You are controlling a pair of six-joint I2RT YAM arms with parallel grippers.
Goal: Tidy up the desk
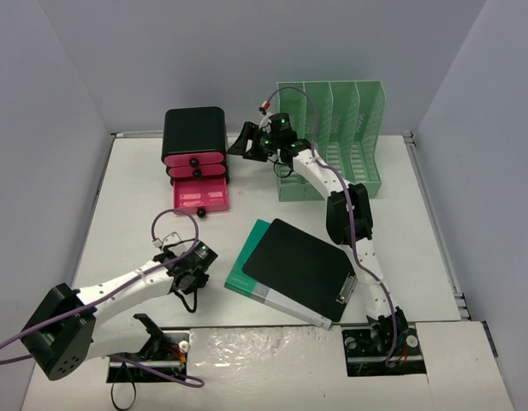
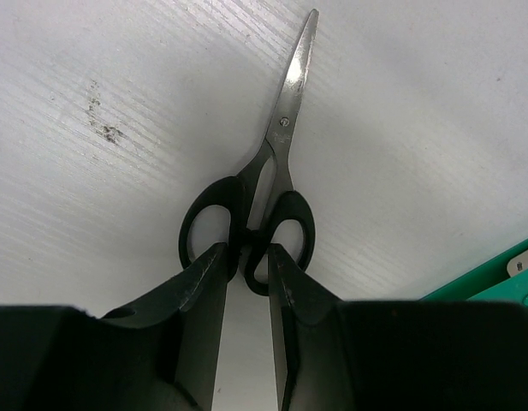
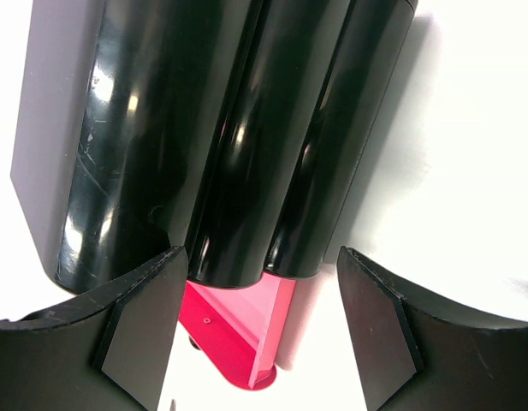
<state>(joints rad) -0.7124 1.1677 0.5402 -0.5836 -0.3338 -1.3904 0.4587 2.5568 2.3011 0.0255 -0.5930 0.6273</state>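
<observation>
Left wrist view: the left fingers (image 2: 199,291) sit narrowed around the handles of black scissors (image 2: 283,120) lying on the white desk (image 1: 418,223) that underlies everything; whether they pinch cannot be told. The right fingers (image 3: 139,300) stand spread wide, facing a black drawer unit (image 3: 204,128).

A pale grey back wall (image 1: 246,51), left wall (image 1: 32,128) and right wall (image 1: 495,128) enclose the white bench (image 1: 127,223) on 3 sides. Its matte top shows fine ribbing and 1 dark smudge (image 2: 101,128). The light is even and the shadows soft.
</observation>
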